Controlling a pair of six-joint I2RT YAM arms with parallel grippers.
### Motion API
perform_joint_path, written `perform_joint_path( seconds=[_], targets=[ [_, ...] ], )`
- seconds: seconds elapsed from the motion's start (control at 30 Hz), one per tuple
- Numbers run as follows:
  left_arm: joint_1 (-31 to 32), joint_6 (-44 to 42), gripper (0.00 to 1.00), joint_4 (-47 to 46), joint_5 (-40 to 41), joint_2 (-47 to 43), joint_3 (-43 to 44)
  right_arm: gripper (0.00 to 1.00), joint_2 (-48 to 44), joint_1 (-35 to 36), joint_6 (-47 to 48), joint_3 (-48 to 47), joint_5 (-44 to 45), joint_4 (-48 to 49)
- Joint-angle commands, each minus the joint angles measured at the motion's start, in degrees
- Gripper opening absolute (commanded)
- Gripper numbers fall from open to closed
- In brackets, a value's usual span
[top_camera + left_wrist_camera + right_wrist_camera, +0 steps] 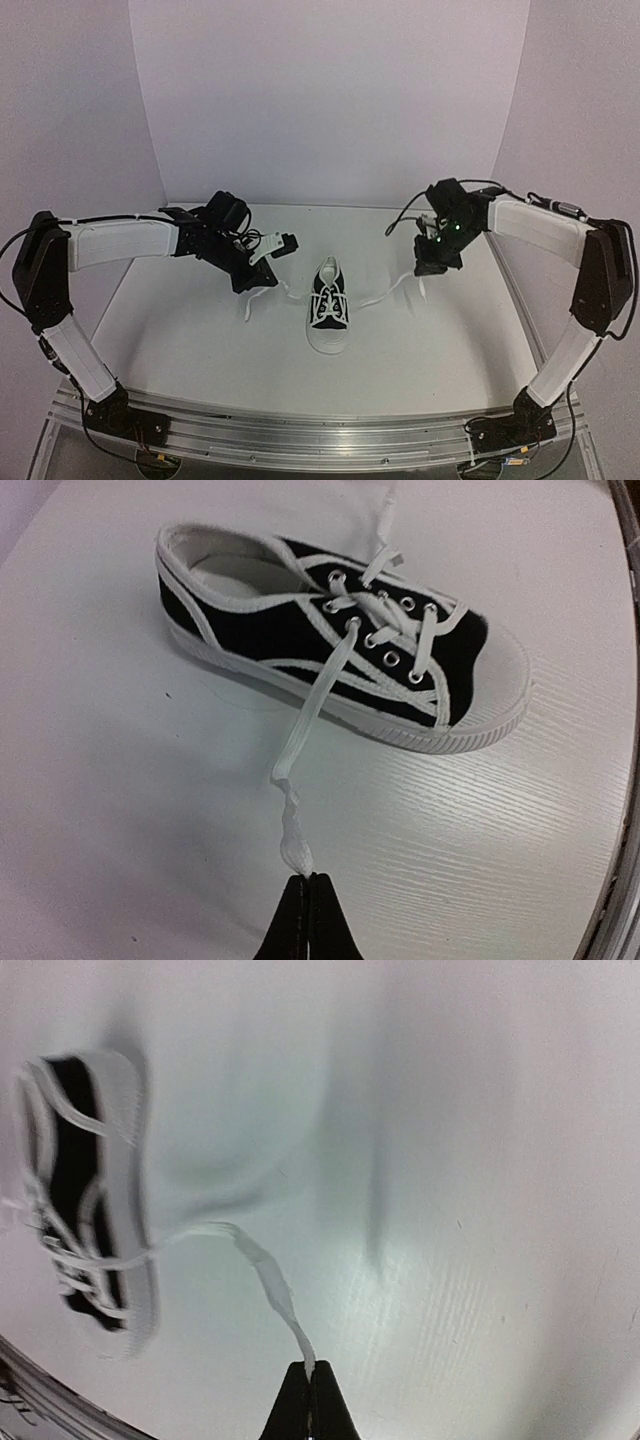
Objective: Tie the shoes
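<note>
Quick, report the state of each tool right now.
Left tool: closed on a white lace end.
Right tool: closed on the other lace end.

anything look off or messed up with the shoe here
Nothing looks damaged or spilled. The sneaker stands upright; its laces are untied, one end pinched in the left gripper, the other in the right gripper.

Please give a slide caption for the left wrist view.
Left tool pinches the end of a white lace leading from the black sneaker on the white table.
</note>
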State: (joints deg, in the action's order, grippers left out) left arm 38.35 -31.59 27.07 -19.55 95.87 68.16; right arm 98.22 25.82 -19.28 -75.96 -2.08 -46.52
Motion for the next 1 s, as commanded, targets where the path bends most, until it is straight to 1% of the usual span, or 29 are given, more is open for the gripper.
perform_joint_path(
  seconds=[0.0, 0.13, 0.23, 0.33, 0.4, 0.5, 0.63, 0.77, 0.97],
  targets=[
    [1.47, -6.07, 0.0, 3.54, -7.65, -5.36, 3.48, 0.0, -3.59, 0.74, -3.21, -12.71, -8.55, 2.78],
    [3.71, -8.63, 0.0, 4.74, -12.04, -8.02, 3.85, 0.0, 0.61, 5.31, -6.8, -21.56, -14.87, 10.17],
    [4.03, -9.27, 0.0, 3.88, -15.87, -10.05, 3.16, 0.0, 7.36, 10.88, -8.47, -31.57, -17.09, 13.13],
    [4.01, -9.66, 0.0, 1.94, -16.13, -12.12, 1.84, 0.0, 14.56, 15.56, -9.24, -40.91, -18.6, 13.45],
    [4.05, -10.35, 0.0, 0.81, -15.2, -13.33, 0.84, 0.0, 18.51, 17.36, -10.32, -44.37, -19.72, 13.8],
    [4.08, -10.9, 0.0, 0.81, -14.63, -14.05, -0.18, 0.0, 22.3, 19.06, -12.52, -46.38, -21.3, 14.43],
    [4.01, -10.91, 0.0, 0.15, -16.01, -14.87, -1.59, 0.0, 26.54, 20.76, -15.89, -46.03, -23.0, 17.24],
    [4.01, -10.4, 0.0, -0.94, -15.75, -15.47, -3.16, 0.0, 30.16, 21.45, -19.37, -45.83, -24.54, 19.66],
    [4.07, -9.05, 0.0, -4.6, -14.07, -15.97, -5.87, 0.01, 32.01, 21.65, -19.47, -40.01, -25.03, 19.54]
  ],
)
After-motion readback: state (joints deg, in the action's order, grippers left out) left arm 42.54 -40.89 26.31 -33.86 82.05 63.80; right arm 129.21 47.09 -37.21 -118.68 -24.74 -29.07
